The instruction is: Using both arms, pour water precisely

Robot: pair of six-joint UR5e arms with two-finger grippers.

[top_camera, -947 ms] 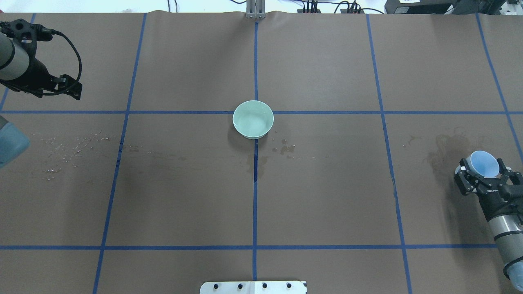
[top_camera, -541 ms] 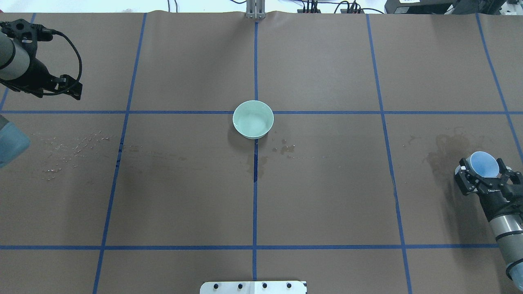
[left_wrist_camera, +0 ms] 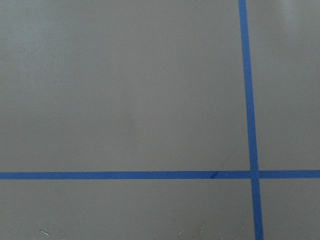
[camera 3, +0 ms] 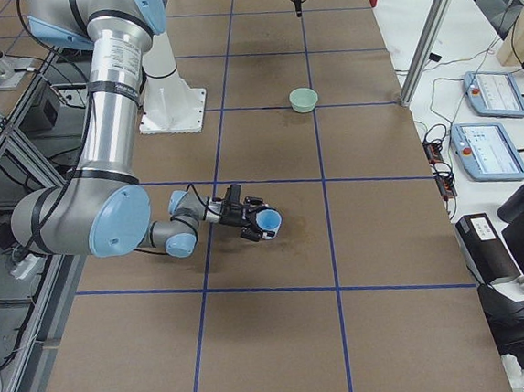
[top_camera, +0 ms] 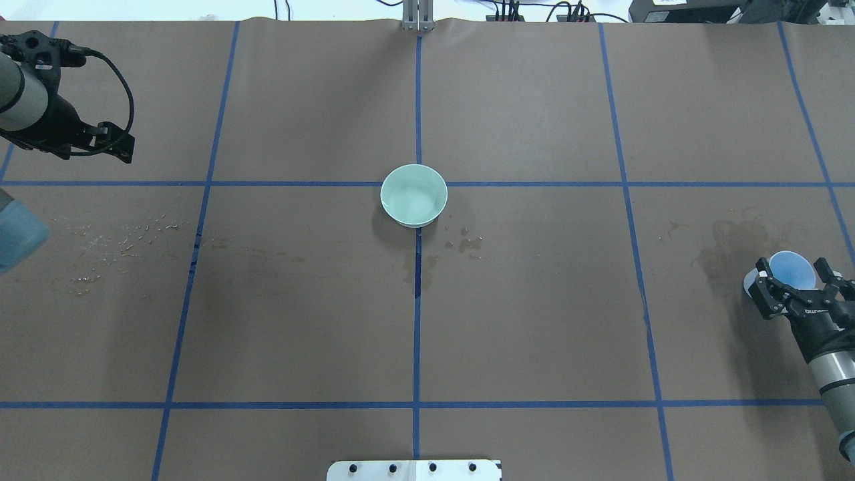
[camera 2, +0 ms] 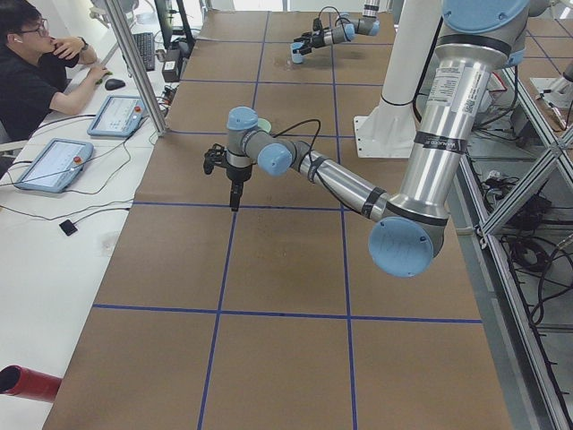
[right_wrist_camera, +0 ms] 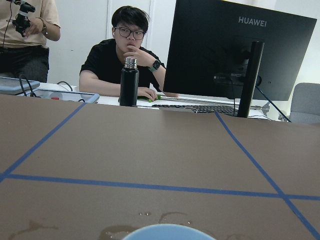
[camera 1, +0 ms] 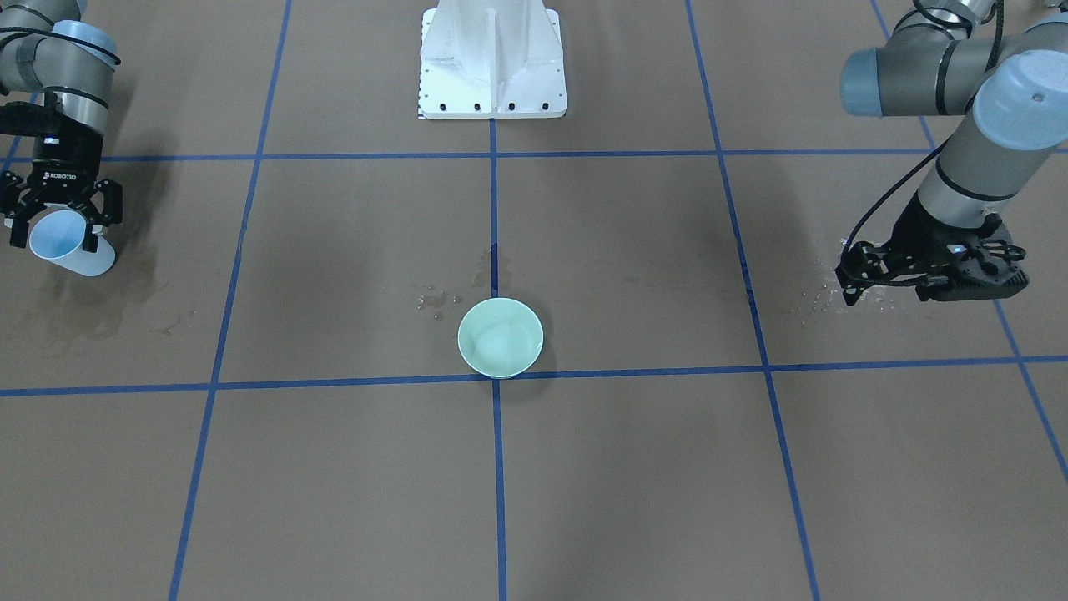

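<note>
- The right claw (top_camera: 796, 282) is open around a blue cup (top_camera: 791, 267), which is upright, low over wet stains (top_camera: 728, 247) on the brown worktop (top_camera: 534, 321).
- A green bowl (top_camera: 414, 195) stands at the middle cross of the blue tape (top_camera: 417, 321); a faint sheen of water (top_camera: 417, 200) lies inside it.
- The left claw (camera 2: 235, 197) hangs at the far left side; if it is wide or narrow, I cannot tell.

The right arm (top_camera: 830, 374) reaches low over the far right side of the desk (top_camera: 534, 321). Its end effector (top_camera: 795, 288) is open around a pale blue cup (top_camera: 792, 270), which is upright with its mouth facing up. The left arm (camera 2: 333, 179) hangs over the opposite side, its end effector (camera 2: 235, 201) pointing straight down and empty. The water (top_camera: 417, 200) shows as a faint sheen inside the green bowl (top_camera: 383, 196) at the centre and as wet stains on the desk.
</note>
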